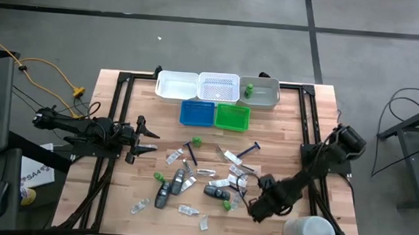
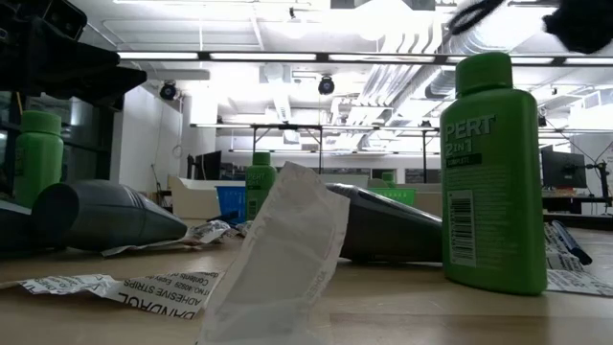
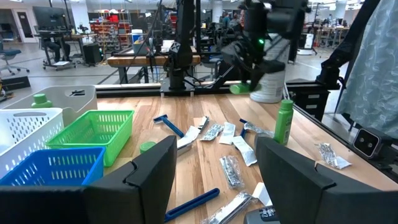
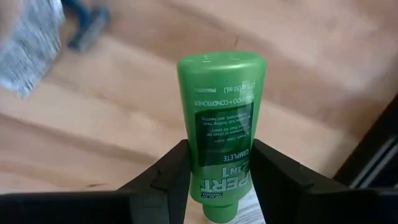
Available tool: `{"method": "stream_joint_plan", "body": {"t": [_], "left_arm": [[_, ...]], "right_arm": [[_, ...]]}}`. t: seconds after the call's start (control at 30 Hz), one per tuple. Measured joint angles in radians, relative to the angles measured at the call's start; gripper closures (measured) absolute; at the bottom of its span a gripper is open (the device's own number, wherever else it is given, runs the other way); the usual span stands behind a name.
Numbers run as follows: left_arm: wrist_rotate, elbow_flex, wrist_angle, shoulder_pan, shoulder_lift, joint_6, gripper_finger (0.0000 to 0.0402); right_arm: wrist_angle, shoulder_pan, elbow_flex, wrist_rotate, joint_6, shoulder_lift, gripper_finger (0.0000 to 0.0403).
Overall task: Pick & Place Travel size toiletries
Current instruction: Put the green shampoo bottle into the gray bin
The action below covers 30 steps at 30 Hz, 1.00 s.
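right gripper (image 4: 217, 177) has its fingers clamped on a green pert shampoo bottle (image 4: 222, 118), lifted off the worktop (image 1: 117, 192) near the front right corner by the white container (image 1: 309, 233). so the pick looks done and carry is next, probably over to the trays (image 1: 218, 89) at the back. left gripper (image 1: 150, 137) waits at the left, fingers wide, nothing in them.

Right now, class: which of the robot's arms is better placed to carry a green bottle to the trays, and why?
The right. Its gripper is closed on a green Pert bottle, while the left gripper hangs open and empty beside the pile, though nearer the trays.
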Motion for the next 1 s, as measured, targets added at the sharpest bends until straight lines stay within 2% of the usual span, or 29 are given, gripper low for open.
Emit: {"method": "stream_joint_plan", "body": {"t": [0.17, 0.43, 0.53, 0.63, 0.8, 1.0], "left_arm": [[0.000, 0.000, 0.000, 0.000, 0.000, 0.000, 0.0181], [0.000, 0.000, 0.000, 0.000, 0.000, 0.000, 0.0181], [0.000, 0.000, 0.000, 0.000, 0.000, 0.000, 0.0181], [0.000, 0.000, 0.000, 0.000, 0.000, 0.000, 0.0181], [0.000, 0.000, 0.000, 0.000, 0.000, 0.000, 0.0181], [0.000, 0.000, 0.000, 0.000, 0.000, 0.000, 0.0181]], "right_arm": [[-0.087, -0.095, 0.000, 0.063, -0.172, -0.056, 0.0263], [-0.251, -0.313, 0.000, 0.118, -0.563, -0.093, 0.0263], [-0.348, -0.398, 0.000, 0.171, -0.707, -0.093, 0.0263], [-0.358, -0.490, 0.000, 0.227, -0.868, -0.093, 0.0263], [-0.358, -0.634, 0.007, 0.347, -1.094, -0.093, 0.0263], [-0.359, -0.797, 0.008, 0.629, -1.232, -0.093, 0.0263]]}}
